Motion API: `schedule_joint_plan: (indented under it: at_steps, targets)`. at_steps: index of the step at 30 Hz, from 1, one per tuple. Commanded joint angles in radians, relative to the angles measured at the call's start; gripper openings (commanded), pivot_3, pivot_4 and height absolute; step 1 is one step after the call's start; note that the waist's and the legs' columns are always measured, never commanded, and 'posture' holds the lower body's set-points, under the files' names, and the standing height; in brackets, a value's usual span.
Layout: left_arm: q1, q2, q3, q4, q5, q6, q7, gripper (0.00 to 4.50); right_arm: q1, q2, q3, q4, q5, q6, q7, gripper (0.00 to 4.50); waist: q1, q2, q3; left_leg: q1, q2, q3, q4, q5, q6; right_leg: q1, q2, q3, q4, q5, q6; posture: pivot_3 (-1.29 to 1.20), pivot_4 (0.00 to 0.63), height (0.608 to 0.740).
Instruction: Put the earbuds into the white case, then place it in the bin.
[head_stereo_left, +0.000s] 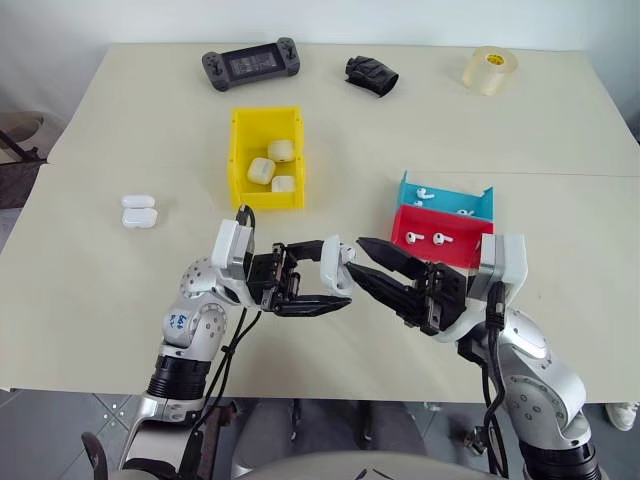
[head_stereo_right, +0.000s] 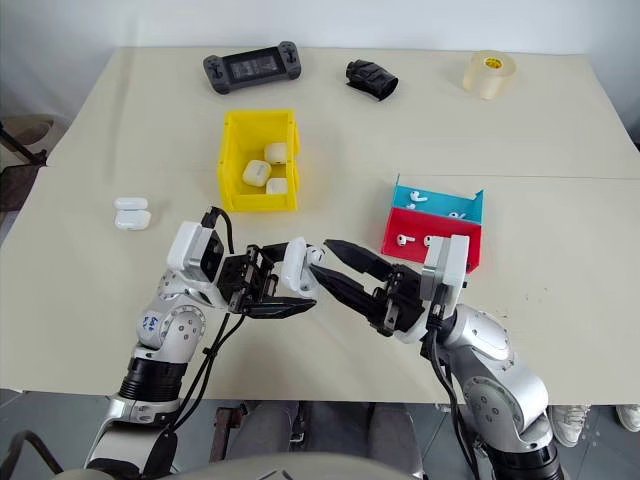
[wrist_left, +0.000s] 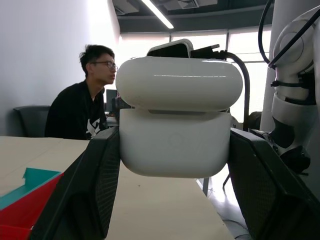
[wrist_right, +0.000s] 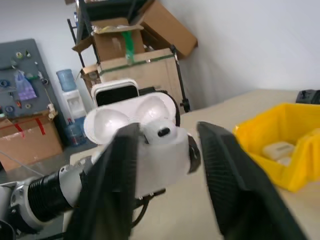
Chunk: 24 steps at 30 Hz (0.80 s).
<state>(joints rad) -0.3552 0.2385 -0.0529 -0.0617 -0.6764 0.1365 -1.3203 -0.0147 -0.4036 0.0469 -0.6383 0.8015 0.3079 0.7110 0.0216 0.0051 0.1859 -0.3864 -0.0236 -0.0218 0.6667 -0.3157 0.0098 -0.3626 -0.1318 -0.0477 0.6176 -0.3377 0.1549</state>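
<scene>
My left gripper (head_stereo_left: 335, 280) is shut on the white case (head_stereo_left: 338, 262) and holds it above the table's near edge. The case's lid is flipped open in the right wrist view, and one earbud (wrist_right: 161, 132) sits in its body (wrist_right: 160, 155). My right gripper (head_stereo_left: 360, 258) is open, its fingertips right at the case, one finger on each side of it. Several more earbuds (head_stereo_left: 413, 237) lie in the red tray (head_stereo_left: 470, 252) and the blue tray (head_stereo_left: 478, 202). The yellow bin (head_stereo_left: 238, 150) stands further back and holds three white cases (head_stereo_left: 262, 170).
One more white case lies on the table at the left. A black game controller (head_stereo_left: 250, 67), a black object (head_stereo_left: 371, 75) and a tape roll (head_stereo_left: 489, 70) sit along the far edge. A person (wrist_left: 85, 100) sits beyond the table.
</scene>
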Motion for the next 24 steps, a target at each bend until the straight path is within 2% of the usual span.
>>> schedule_joint_plan:
  at_steps: [1, 4, 6, 11, 13, 15, 20, 22, 24]
  targets:
    - [0.001, -0.013, 0.008, -0.015, -0.017, -0.028, -0.005, 2.80, 0.006, -0.032, -0.029, -0.037, 0.006, 0.012, 0.000, 3.00, 0.000, 0.000, 0.000, 0.000, 0.000, 0.000, 0.000, 0.000, 0.000, 0.000, 0.000, 0.000, 0.000, 0.000, 0.000, 0.00, 0.150, 0.740]
    - [0.010, -0.007, 0.013, -0.005, -0.011, -0.041, -0.013, 2.80, 0.020, -0.068, -0.089, -0.050, 0.013, 0.003, 0.004, 4.04, 0.000, 0.000, 0.000, 0.000, 0.000, 0.000, 0.000, 0.000, 0.000, 0.000, 0.000, 0.000, -0.001, 0.000, 0.000, 0.00, 0.150, 0.740]
    - [0.022, 0.006, 0.018, 0.004, -0.005, -0.054, -0.027, 2.80, 0.060, -0.108, -0.164, -0.046, 0.009, -0.016, 0.019, 4.44, 0.002, 0.000, 0.000, 0.000, 0.000, 0.000, 0.000, 0.000, 0.000, 0.001, 0.000, 0.000, -0.001, 0.000, 0.000, 0.00, 0.150, 0.740]
    - [0.055, 0.043, 0.027, 0.024, 0.015, -0.100, -0.067, 2.80, 0.220, -0.196, -0.364, 0.031, -0.005, -0.066, 0.120, 4.44, 0.003, 0.000, 0.000, 0.000, 0.000, 0.001, -0.001, -0.001, 0.001, 0.003, 0.000, -0.001, -0.005, 0.000, 0.000, 0.00, 0.150, 0.740]
    - [0.076, 0.059, 0.034, 0.031, 0.018, -0.116, -0.081, 2.80, 0.269, -0.197, -0.468, 0.148, -0.053, -0.138, 0.149, 4.44, 0.003, 0.000, 0.000, 0.000, 0.000, 0.001, -0.001, -0.001, 0.002, 0.003, 0.000, -0.001, -0.006, 0.000, 0.000, 0.00, 0.150, 0.740]
    - [0.089, 0.059, 0.032, 0.031, 0.019, -0.126, -0.080, 2.80, 0.289, -0.219, -0.521, 0.257, -0.103, -0.199, 0.200, 4.44, 0.003, 0.000, 0.000, 0.000, 0.000, 0.002, -0.001, -0.001, 0.002, 0.004, 0.000, -0.001, -0.007, 0.000, 0.000, 0.00, 0.150, 0.740]
    - [0.105, 0.035, 0.014, 0.014, 0.028, -0.147, -0.061, 2.80, 0.233, -0.309, -0.541, 0.398, -0.152, -0.212, 0.274, 4.44, -0.001, 0.000, 0.000, 0.001, 0.001, 0.003, -0.001, -0.001, 0.002, 0.004, 0.000, -0.001, -0.007, 0.000, 0.000, 0.00, 0.150, 0.740]
    - [0.108, 0.027, 0.012, 0.009, 0.032, -0.155, -0.050, 2.80, 0.204, -0.365, -0.517, 0.403, -0.158, -0.161, 0.298, 4.44, -0.004, 0.002, 0.000, 0.002, 0.001, 0.004, 0.000, -0.001, 0.002, 0.004, 0.000, 0.000, -0.007, 0.000, 0.000, 0.00, 0.150, 0.740]
    - [0.116, 0.021, 0.012, 0.000, 0.035, -0.162, -0.038, 2.80, 0.096, -0.440, -0.473, 0.416, -0.164, -0.047, 0.258, 4.44, -0.005, 0.002, 0.000, 0.003, 0.002, 0.004, 0.000, -0.001, 0.002, 0.004, 0.000, 0.000, -0.007, 0.000, 0.000, 0.00, 0.150, 0.740]
